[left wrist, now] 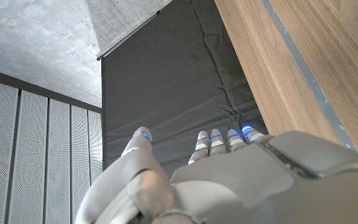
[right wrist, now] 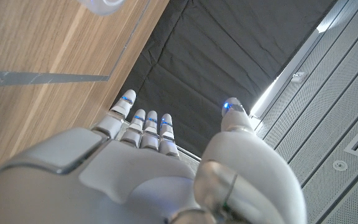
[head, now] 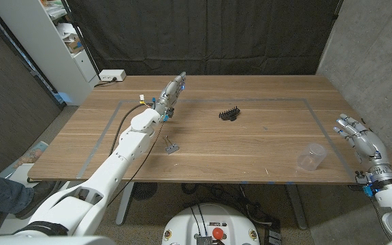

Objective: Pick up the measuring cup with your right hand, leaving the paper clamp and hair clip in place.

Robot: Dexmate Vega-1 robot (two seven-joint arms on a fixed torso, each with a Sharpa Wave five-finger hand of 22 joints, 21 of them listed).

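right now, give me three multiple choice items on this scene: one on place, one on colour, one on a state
1. Where is the cup?
A. near the right robot hand
B. beside the left robot hand
C. on the hair clip

2. What colour is the hair clip?
A. white
B. black
C. red

3. What does the right robot hand hold?
A. the cup
B. the clamp
C. nothing

Answers: 1 A, the cup stands by the table's near edge close to that hand; 2 B, it looks dark against the wood; 3 C, its fingers are spread, apart from the cup.

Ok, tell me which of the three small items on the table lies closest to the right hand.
The clear measuring cup, near the table's front edge beside the right hand; the black hair clip and metal paper clamp lie further left.
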